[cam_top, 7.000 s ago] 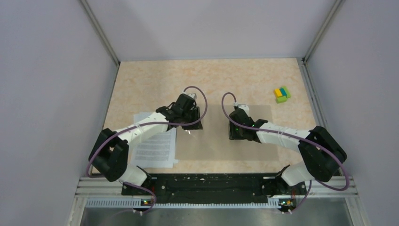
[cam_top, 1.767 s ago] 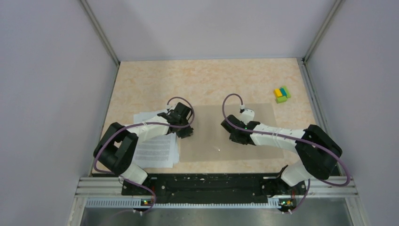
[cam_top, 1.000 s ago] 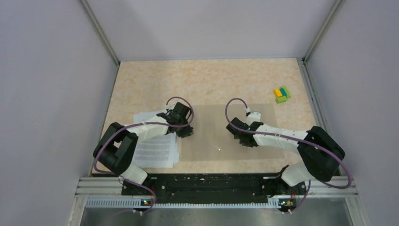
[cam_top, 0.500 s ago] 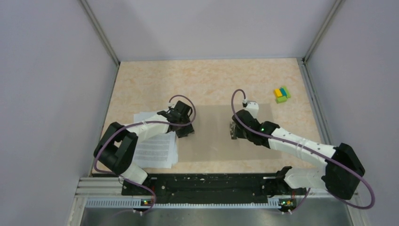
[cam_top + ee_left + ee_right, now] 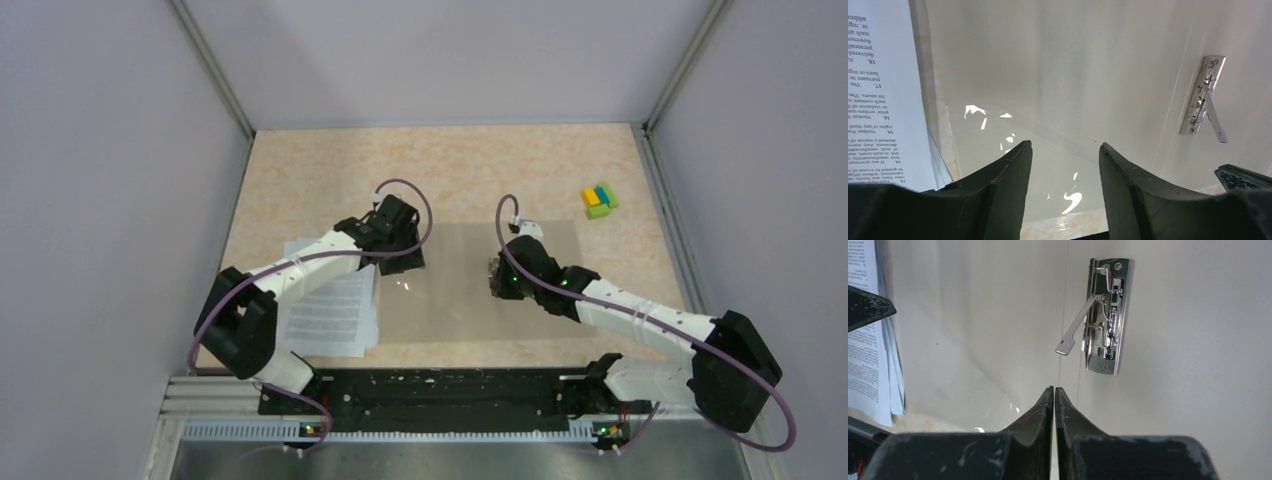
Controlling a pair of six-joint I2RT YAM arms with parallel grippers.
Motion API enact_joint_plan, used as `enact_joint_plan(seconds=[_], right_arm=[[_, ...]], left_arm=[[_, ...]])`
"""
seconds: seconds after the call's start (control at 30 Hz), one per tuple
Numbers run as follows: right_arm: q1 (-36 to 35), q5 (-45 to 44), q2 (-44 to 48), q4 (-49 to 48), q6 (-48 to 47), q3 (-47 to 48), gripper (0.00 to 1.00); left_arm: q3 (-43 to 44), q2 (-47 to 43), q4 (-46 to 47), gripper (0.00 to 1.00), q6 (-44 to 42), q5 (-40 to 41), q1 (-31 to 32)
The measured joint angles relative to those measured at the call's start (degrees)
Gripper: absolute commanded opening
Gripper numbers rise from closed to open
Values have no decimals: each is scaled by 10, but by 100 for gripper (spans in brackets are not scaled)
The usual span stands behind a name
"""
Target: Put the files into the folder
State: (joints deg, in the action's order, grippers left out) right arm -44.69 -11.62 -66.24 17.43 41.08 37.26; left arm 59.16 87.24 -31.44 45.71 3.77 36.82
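Left gripper (image 5: 1065,147) stood spread and empty over the left leaf of the open folder (image 5: 450,310), just beside the files (image 5: 330,315), judged placed to reach the sheets. Right gripper (image 5: 1054,390) was pressed together, nothing visible between its fingers, above the fold near the metal clip (image 5: 1105,315). The clip's lever stood raised, apparently to admit paper. The files lay on the worktop (image 5: 450,170) outside the folder, at its left edge.

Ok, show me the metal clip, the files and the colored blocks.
metal clip (image 5: 1107,315): right wrist view, middle of its plate.
files (image 5: 330,318): top external view, printed top sheet.
colored blocks (image 5: 599,200): top external view, centre of the cluster.
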Motion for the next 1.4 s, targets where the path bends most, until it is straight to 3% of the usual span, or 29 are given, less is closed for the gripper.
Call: enact_joint_plan(seconds=[0.4, 1.07, 1.4], right_arm=[[48, 58, -82, -65, -21, -2, 1], [137, 80, -261, -112, -71, 113, 2], [139, 82, -287, -109, -73, 143, 11]], left_arm=[[12, -16, -36, 57, -21, 4, 0], [26, -23, -53, 60, -39, 14, 0], [31, -28, -64, 65, -42, 32, -3]])
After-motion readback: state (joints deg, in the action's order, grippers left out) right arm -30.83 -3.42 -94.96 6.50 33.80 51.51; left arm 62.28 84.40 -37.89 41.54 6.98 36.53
